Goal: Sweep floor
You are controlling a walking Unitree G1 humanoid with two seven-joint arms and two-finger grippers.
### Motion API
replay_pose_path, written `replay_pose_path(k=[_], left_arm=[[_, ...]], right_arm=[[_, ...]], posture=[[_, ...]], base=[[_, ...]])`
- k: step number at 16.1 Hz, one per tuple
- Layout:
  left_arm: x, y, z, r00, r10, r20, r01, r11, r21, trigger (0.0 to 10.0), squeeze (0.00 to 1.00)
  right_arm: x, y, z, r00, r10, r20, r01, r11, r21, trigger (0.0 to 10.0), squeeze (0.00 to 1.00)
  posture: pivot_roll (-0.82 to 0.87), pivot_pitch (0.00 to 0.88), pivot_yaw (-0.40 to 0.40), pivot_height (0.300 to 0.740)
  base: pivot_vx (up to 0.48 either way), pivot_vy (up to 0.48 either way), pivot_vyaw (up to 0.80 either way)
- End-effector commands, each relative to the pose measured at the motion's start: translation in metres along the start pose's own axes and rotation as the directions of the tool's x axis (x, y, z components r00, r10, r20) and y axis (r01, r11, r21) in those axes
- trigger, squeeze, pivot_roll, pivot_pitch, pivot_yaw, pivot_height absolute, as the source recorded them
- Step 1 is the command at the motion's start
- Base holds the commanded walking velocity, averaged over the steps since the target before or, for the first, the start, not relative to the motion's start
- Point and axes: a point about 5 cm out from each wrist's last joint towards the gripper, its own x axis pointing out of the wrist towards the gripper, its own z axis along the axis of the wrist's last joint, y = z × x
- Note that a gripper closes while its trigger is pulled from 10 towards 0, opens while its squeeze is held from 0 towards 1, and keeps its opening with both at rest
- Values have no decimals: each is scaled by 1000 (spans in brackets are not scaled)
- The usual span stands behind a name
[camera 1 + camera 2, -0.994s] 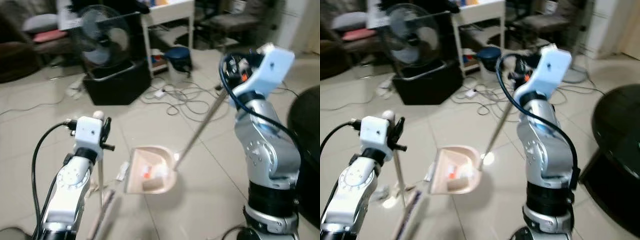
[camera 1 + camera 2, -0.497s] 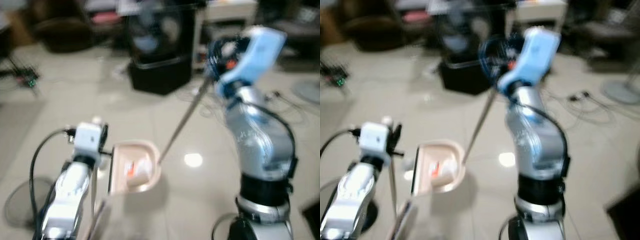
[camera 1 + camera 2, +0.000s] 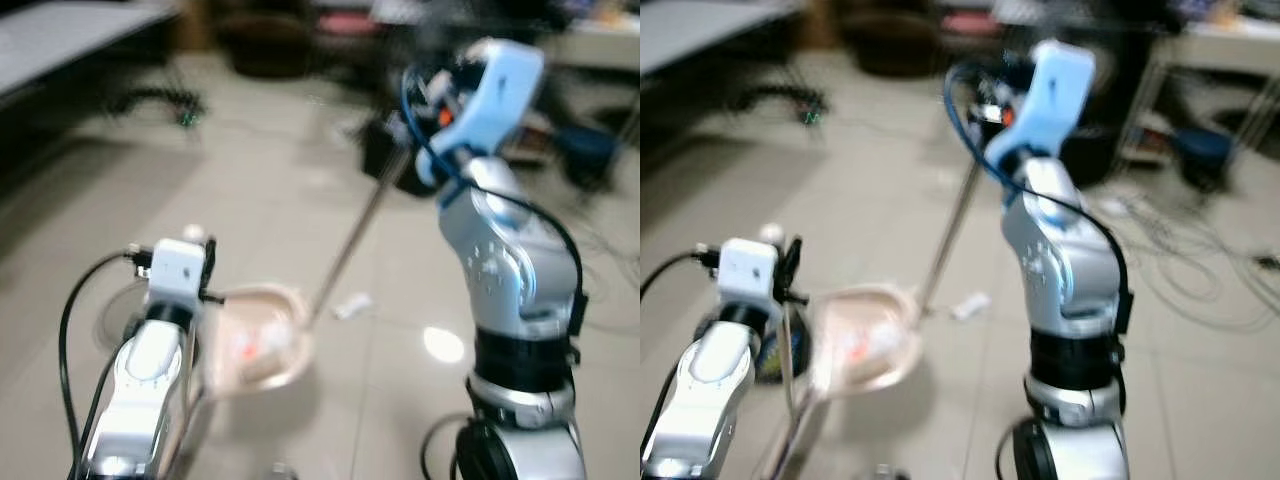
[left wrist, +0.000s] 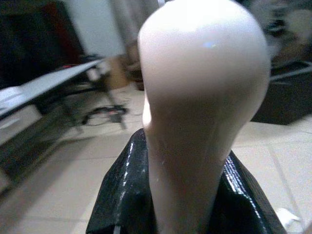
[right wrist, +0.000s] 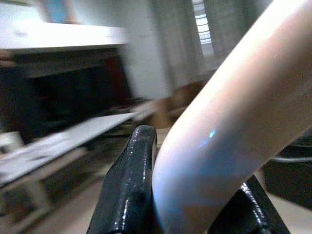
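Gripping a pale broom handle (image 4: 202,122), the left end effector (image 3: 196,262) pinches its rounded top between black fingers (image 4: 122,195). It stands at about 8 o'clock in the head views, the stick dropping toward the floor (image 3: 250,180) beside the left arm. The right end effector (image 3: 992,108), raised at 12 o'clock, clamps the long dustpan handle (image 3: 355,235), which slants down to the beige dustpan (image 3: 262,340) resting on the tiles at centre, with scraps inside. A small white scrap (image 3: 352,305) lies just beside the pan at 3 o'clock.
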Motion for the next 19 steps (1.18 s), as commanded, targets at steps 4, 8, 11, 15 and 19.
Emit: replay_pose_path(k=[4, 8, 11, 15, 19], left_arm=[[-1, 1, 18, 998, -10, 65, 9, 1000, 25, 10000, 0], [-2, -1, 15, 998, -39, 49, 38, 999, 33, 10000, 0], [-2, 0, 13, 998, -46, 42, 45, 998, 34, 10000, 0], [-11, 7, 6, 1000, -17, 13, 17, 999, 40, 10000, 0], [-37, 9, -12, 998, -5, -58, 7, 999, 41, 10000, 0]], right_arm=[[5, 1, 13, 998, 2, 68, -6, 999, 47, 10000, 0], [3, -11, 13, 994, -69, 82, 63, 996, 70, 10000, 0], [3, -15, 15, 992, -85, 93, 80, 995, 62, 10000, 0], [4, -14, 16, 993, -77, 92, 73, 996, 45, 10000, 0], [5, -14, 16, 993, -71, 94, 67, 997, 46, 10000, 0]], posture=[[-43, 0, 23, 740], [-50, 0, 40, 740], [-62, 0, 62, 740], [-60, 0, 62, 740], [-53, 0, 54, 740]], base=[[370, 0, 200], [390, 0, 0], [398, 0, 0], [402, 0, 111], [402, 0, 800]])
